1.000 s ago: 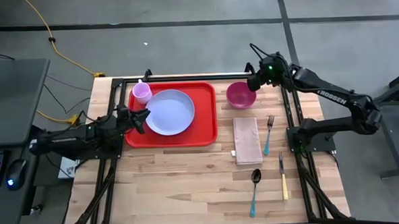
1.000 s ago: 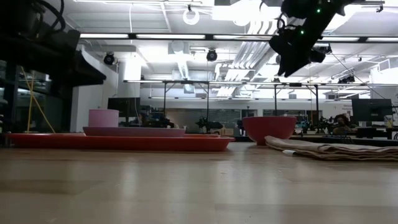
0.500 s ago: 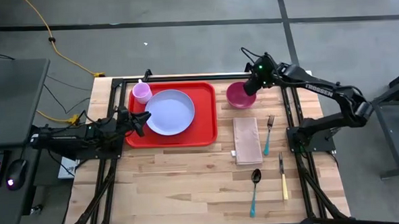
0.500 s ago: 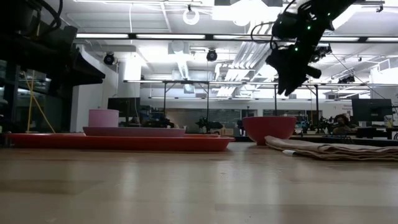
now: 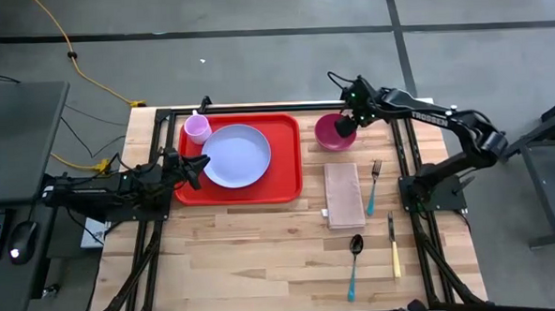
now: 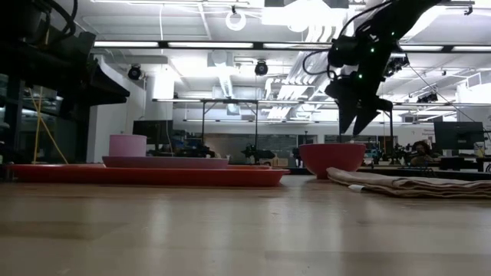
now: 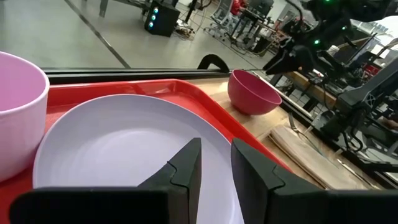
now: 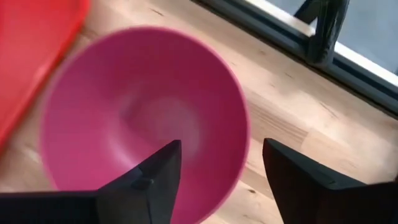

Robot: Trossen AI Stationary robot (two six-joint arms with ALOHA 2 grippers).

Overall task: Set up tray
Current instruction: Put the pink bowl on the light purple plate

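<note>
Red tray lies centre-left; right gripper, jaws spread, hovers over pink bowl beside its right rim; left gripper, jaws slightly apart, empty, at left rim

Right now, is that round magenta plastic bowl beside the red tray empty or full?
Empty. The round magenta plastic bowl stands upright on the wooden table, its bare inside showing in the right wrist view.

The light wooden slatted table carries a large flat red plastic tray toward its far left, and just beside the tray's far right corner stands a magenta plastic bowl. Nearer than the bowl lies a folded beige cloth napkin, with a blue-handled metal fork just beside it on the right. Nearer still lie a blue-handled spoon and a yellow-handled knife, side by side and apart.
</note>
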